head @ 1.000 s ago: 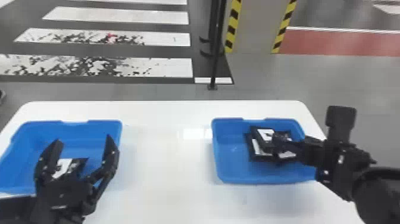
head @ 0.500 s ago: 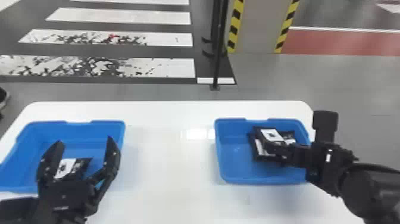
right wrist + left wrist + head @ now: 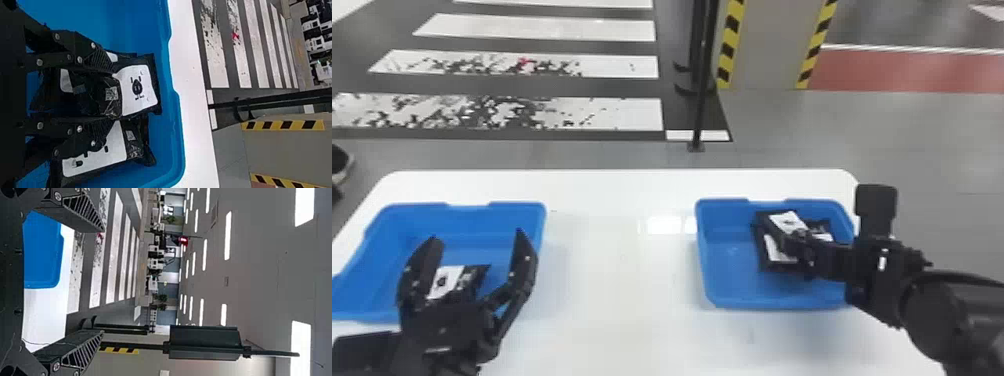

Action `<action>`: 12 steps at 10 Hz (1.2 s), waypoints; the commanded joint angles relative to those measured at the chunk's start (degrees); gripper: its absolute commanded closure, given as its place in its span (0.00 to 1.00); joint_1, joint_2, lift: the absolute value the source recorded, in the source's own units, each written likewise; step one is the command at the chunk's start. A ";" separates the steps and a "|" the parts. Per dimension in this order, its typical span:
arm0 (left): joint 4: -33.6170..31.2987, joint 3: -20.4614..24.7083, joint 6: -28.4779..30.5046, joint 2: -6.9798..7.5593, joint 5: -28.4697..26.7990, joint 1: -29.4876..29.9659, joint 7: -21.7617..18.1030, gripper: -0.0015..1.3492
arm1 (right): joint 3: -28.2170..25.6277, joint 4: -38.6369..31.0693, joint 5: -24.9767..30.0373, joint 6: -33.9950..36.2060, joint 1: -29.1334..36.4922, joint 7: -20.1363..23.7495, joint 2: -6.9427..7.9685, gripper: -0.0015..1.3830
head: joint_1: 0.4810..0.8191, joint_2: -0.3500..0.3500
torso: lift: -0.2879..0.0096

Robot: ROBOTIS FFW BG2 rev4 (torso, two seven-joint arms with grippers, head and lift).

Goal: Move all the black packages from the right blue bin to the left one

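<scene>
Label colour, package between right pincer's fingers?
White label with black print, clearest in the right wrist view.

White table, 1 left blue bin and 1 right blue bin on it, well apart

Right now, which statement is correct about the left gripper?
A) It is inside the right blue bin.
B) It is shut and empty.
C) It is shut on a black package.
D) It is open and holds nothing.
D: the left gripper has its two fingers spread wide apart, with nothing gripped between them.
</scene>
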 commanded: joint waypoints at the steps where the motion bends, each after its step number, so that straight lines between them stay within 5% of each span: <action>1: 0.00 -0.02 -0.17 -0.02 -0.02 0.00 0.00 0.09 | 0.21 -1.98 0.47 -0.10 0.92 0.00 -0.01 0.85 | 0.63 0.42 | 0.52; 5: 0.00 -0.02 -0.73 -0.20 0.09 -0.14 0.00 0.09 | 0.44 -7.46 -3.53 -5.86 5.00 2.81 -0.01 0.85 | 0.63 0.45 | 0.52; 7: 0.00 -0.82 -1.15 -0.11 1.92 -0.42 0.00 0.09 | 1.13 -0.15 -9.58 -18.24 3.59 13.89 -0.09 0.85 | 0.63 0.49 | 0.52; 12: -4.64 -9.17 -1.58 2.35 18.95 -1.26 0.00 0.09 | 20.66 -0.29 -28.89 -28.36 3.03 21.80 -3.61 0.85 | 0.63 0.70 | 0.52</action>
